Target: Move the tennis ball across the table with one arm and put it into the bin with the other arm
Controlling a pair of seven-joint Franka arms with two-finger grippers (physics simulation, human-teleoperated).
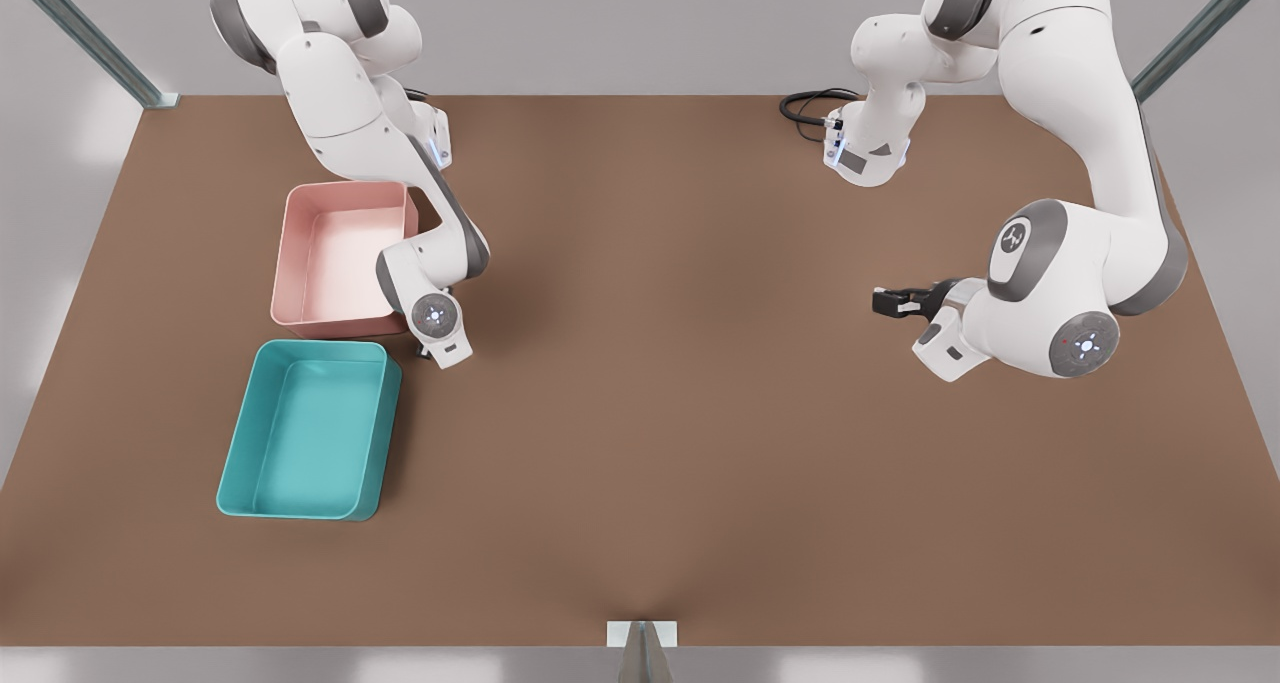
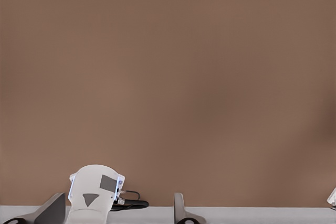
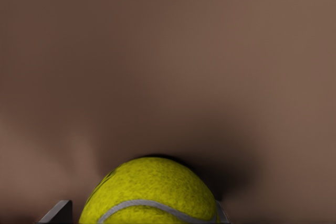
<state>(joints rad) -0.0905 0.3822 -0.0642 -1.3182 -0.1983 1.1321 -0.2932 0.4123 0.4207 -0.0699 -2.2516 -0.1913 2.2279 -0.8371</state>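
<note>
Sitting at the right gripper [image 3: 144, 217], the fuzzy yellow-green tennis ball [image 3: 149, 190] shows a white seam; squeezed or not, I cannot tell. The left gripper [image 1: 886, 301] waits open at the front view's middle right.

Pale grey walls and floor surround the scene, with slanted metal struts [image 1: 85, 33] in the far corners.
</note>
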